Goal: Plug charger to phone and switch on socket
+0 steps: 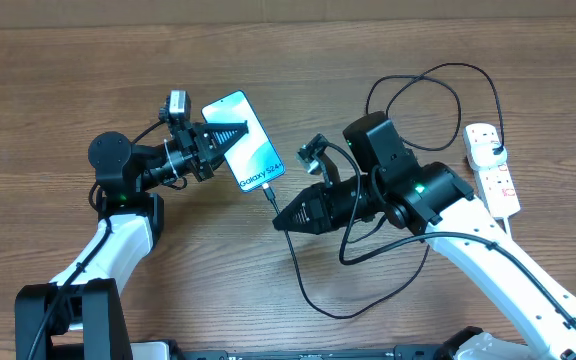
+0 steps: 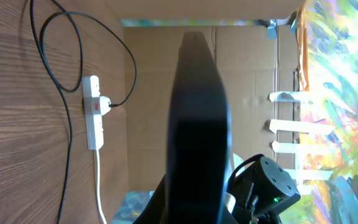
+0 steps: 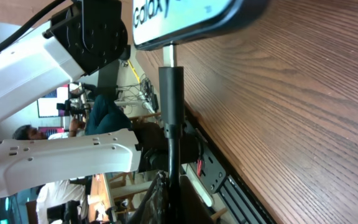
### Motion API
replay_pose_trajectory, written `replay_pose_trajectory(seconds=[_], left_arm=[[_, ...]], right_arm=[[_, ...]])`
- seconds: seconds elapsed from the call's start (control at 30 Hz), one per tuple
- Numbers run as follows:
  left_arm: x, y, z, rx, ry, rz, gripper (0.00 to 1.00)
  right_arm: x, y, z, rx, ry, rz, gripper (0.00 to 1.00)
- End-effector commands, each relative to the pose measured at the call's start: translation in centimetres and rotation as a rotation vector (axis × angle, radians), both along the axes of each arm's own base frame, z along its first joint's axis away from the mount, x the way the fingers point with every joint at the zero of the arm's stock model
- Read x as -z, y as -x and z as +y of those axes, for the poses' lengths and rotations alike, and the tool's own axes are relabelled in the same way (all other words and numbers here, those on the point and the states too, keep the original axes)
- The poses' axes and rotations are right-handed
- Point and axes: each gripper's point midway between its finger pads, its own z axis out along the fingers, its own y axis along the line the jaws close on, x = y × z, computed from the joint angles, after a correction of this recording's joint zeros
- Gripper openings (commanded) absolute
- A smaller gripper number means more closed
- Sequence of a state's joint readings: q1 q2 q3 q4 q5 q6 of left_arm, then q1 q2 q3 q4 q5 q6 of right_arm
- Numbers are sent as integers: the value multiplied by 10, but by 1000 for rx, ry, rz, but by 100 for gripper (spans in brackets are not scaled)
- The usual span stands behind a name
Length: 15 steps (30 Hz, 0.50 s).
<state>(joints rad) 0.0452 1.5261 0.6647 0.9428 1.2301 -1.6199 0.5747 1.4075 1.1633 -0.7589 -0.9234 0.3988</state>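
The left end effector (image 1: 230, 133) was clamped on the slim, blue-screened phone (image 1: 253, 150), likely to keep it steady, while the right end effector (image 1: 280, 222), shut tight on the thin black charger cable (image 1: 298, 275), held its plug (image 1: 271, 200) at the phone's bottom edge, the long white socket (image 1: 495, 165) waiting far right.

Saw a brown wood-grain table (image 1: 58, 60) across the overhead view, with a cardboard wall (image 2: 253, 68) standing at its far edge in the left wrist view. Noted a bright multicoloured sheet (image 2: 344, 74) beside that cardboard, with white strips (image 2: 291, 127) at the join of the two. Made out, past the table edge in the right wrist view, a blurred person (image 3: 107, 112) in a teal top and a black rail (image 3: 229, 180) along the table's side.
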Motion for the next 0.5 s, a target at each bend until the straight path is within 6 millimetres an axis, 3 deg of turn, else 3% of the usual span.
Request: replay_pose_trajectory(seconds=[0.0, 0.47], left_arm=[[-12, 1, -3, 15, -13, -69, 4], [-12, 5, -5, 40, -31, -112, 4]], right_arm=[[-6, -2, 4, -8, -9, -27, 4], [-1, -5, 2, 13, 18, -37, 4]])
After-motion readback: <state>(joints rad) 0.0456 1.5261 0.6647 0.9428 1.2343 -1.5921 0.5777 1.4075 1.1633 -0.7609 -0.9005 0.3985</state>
